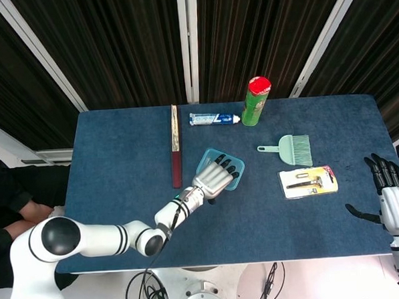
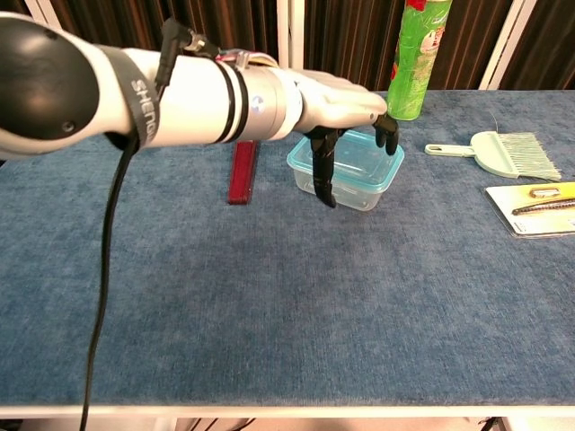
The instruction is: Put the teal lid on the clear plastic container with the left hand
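The clear plastic container (image 2: 355,186) stands mid-table with the teal lid (image 2: 359,160) lying on top of it. In the head view the left, far and right edges of the lid (image 1: 212,157) show past my left hand (image 1: 218,177). My left hand (image 2: 337,109) hovers flat over the lid, its fingers spread and drooping. The thumb hangs in front of the container's near wall, and nothing is held. My right hand (image 1: 395,203) stays off the table's right edge, fingers apart and empty.
A green can (image 1: 256,101) and a toothpaste tube (image 1: 214,118) stand at the back. A long red-and-wood stick (image 1: 176,147) lies left of the container. To the right lie a teal hand brush (image 1: 290,149) and a carded tool pack (image 1: 308,182).
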